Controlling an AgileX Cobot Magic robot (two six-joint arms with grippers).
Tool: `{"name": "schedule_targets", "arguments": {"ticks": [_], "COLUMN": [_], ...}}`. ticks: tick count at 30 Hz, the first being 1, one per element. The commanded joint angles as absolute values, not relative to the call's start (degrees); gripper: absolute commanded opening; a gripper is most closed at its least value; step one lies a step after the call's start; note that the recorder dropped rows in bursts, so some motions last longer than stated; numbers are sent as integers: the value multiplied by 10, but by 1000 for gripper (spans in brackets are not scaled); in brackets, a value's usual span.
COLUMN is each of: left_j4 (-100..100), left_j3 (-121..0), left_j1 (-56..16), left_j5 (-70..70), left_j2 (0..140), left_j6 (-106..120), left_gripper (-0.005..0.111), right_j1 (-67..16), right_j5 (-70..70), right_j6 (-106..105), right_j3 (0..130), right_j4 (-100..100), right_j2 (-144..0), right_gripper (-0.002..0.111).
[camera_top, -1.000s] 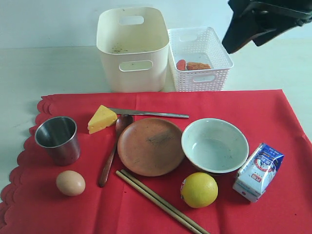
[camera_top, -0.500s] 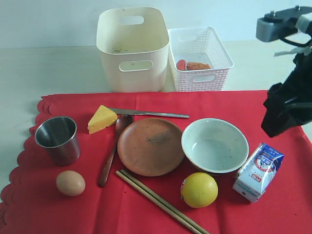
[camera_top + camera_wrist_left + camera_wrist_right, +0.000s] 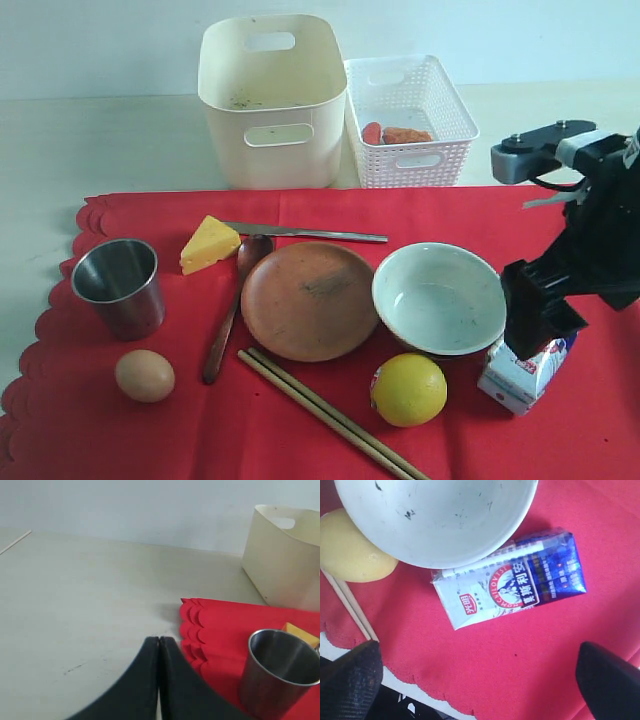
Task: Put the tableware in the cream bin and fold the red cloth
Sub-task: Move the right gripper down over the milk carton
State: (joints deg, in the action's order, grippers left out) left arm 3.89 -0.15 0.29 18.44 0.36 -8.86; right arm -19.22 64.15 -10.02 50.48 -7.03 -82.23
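Presently on the red cloth: all six pieces of tableware, namely the steel cup, brown plate, white bowl, wooden spoon, knife and chopsticks.
Cream bin: stands on the tabletop just behind the cloth; no tableware shows inside it.
Cloth: spread flat, unfolded, scalloped edge towards the cup.
Progress: by my reading, barely begun; nothing is binned and nothing is folded.
Left to do: six pieces into the bin; the cloth probably has to be cleared of everything else before it can be folded.
Other things on the cloth: cheese wedge, egg, lemon, milk carton.
Lattice basket: beside the cream bin, with a few small reddish items inside.
Right fingers: spread wide and empty, poised over the milk carton, which lies just beside the bowl.
Left fingers: pressed together, gripping nothing, over bare tabletop near the cloth's scalloped edge and the cup.
Step in hand: likely the carton, not tableware, is the right arm's target.
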Motion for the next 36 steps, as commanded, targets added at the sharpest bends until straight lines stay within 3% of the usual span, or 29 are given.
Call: {"name": "schedule_targets", "arguments": {"ticks": [1, 36], "left_j4": [39, 39], "left_j3": [0, 0], "left_j1": [-1, -1], "left_j5": [183, 183], "left_j2": [0, 0], "left_j6": [-89, -89], "left_gripper": [1, 1], "right_j1": [-193, -193], "right_j5": [626, 529], "right_j6": [-114, -218], "right_j3": [501, 501], "right_j4": [-69, -37], "right_j2": [-853, -984], "right_gripper": [103, 103]}}
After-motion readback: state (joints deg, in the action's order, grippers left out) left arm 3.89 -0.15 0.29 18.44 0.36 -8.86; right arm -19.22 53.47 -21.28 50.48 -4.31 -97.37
